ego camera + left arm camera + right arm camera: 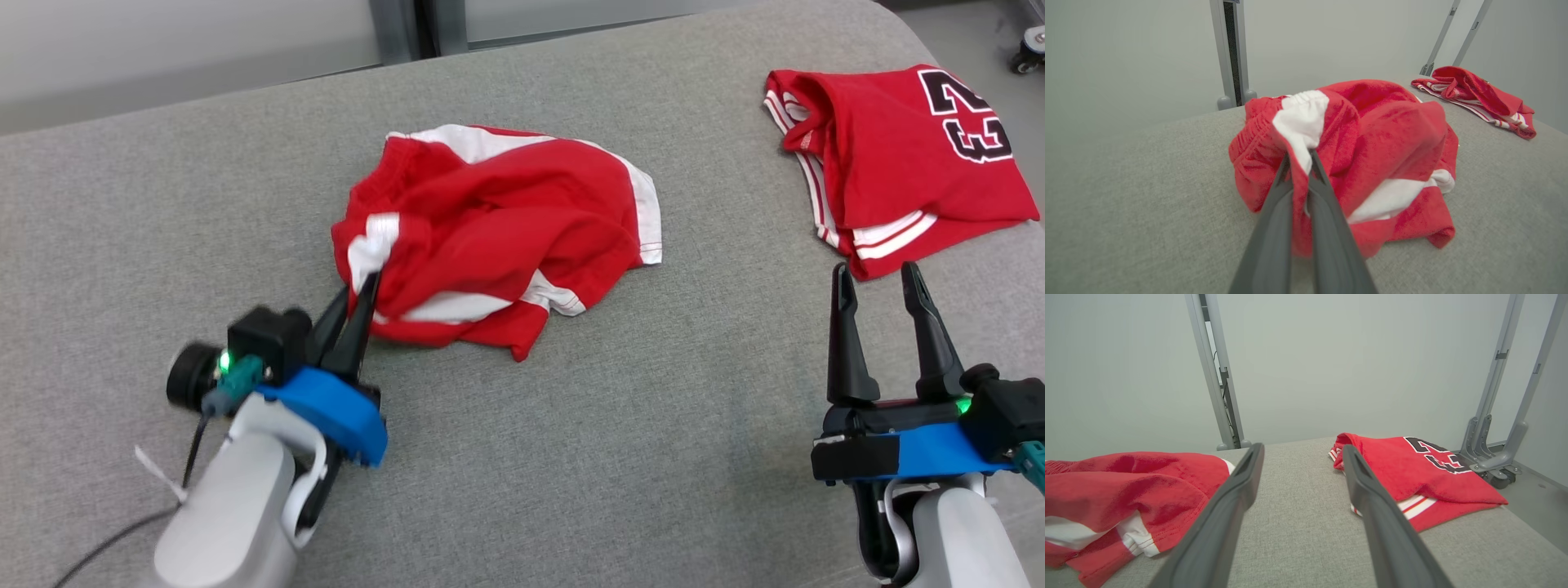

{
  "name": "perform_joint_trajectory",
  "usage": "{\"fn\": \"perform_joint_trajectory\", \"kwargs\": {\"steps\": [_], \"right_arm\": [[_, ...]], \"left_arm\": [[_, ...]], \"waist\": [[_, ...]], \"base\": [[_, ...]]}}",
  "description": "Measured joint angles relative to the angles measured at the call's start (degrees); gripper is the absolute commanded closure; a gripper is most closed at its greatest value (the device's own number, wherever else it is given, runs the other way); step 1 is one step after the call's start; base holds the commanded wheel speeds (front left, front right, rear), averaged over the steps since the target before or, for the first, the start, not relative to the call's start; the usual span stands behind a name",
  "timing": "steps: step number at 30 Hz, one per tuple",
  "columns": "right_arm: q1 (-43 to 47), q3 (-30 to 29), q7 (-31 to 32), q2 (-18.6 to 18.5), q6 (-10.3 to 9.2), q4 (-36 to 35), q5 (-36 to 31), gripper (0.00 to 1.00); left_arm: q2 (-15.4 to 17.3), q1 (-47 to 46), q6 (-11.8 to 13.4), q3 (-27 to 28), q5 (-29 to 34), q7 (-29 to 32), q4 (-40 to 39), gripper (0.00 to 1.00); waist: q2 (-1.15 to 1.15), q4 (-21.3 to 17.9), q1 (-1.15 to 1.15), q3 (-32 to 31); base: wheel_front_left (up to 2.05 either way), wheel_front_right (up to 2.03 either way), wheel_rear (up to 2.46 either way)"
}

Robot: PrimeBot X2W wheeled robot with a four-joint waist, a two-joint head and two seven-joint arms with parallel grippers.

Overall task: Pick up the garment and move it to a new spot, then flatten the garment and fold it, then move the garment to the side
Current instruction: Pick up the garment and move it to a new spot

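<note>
A crumpled red garment with white panels lies in a heap at the middle of the grey padded surface. My left gripper is shut on the garment's near left edge; in the left wrist view the red and white cloth is pinched between the two fingers. My right gripper stands open over bare surface at the lower right, nothing between its fingers, with the crumpled garment to its left.
A folded red jersey with a black number lies at the far right, just beyond the right gripper's tips, and appears as a jersey in the right wrist view. Grey metal posts stand behind the surface. A wheeled base sits off the far right corner.
</note>
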Motion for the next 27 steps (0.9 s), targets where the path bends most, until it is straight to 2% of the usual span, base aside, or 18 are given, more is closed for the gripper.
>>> {"fn": "perform_joint_trajectory", "kwargs": {"steps": [4, 5, 6, 7, 15, 27], "right_arm": [[0.58, 0.02, 0.00, 0.01, 0.00, 0.32, -0.38, 0.00], [0.77, 0.03, 0.01, 0.01, 0.00, 0.44, -0.42, 0.00], [0.98, 0.02, 0.00, 0.00, 0.00, 0.54, -0.51, 0.00], [1.16, 0.04, 0.01, 0.01, 0.00, 0.63, -0.69, 0.00], [2.31, 0.33, 0.00, 0.01, 0.00, 1.23, -1.34, 0.00], [4.34, 0.71, 0.00, 0.01, 0.00, 1.81, -1.45, 0.00]], "left_arm": [[0.10, 5.19, 0.97, 0.29, -0.88, -1.08, 0.29, 1.00], [0.11, 5.94, 1.11, 0.36, -0.89, -1.33, 0.24, 0.72], [0.10, 6.51, 1.35, 0.42, -0.89, -1.46, 0.15, 0.16], [0.08, 6.94, 1.60, 0.63, -0.88, -1.83, -0.10, 0.00], [-0.42, 8.60, 3.16, 3.49, 1.08, -2.55, -6.69, 0.00], [-0.55, 17.23, 4.48, 13.23, 6.86, -2.57, -18.16, 0.00]], "waist": [[0.00, 0.86, 0.00, -0.72], [0.00, 1.05, 0.00, -0.94], [0.00, 1.25, 0.00, -1.19], [0.00, 1.44, 0.00, -1.46], [0.00, 3.30, 0.00, -4.18], [0.00, 7.89, 0.00, -8.76]], "base": [[0.00, 0.00, 0.00], [0.00, 0.00, 0.00], [0.00, 0.00, 0.00], [0.00, 0.00, 0.00], [0.00, 0.00, 0.00], [0.00, 0.00, 0.00]]}}
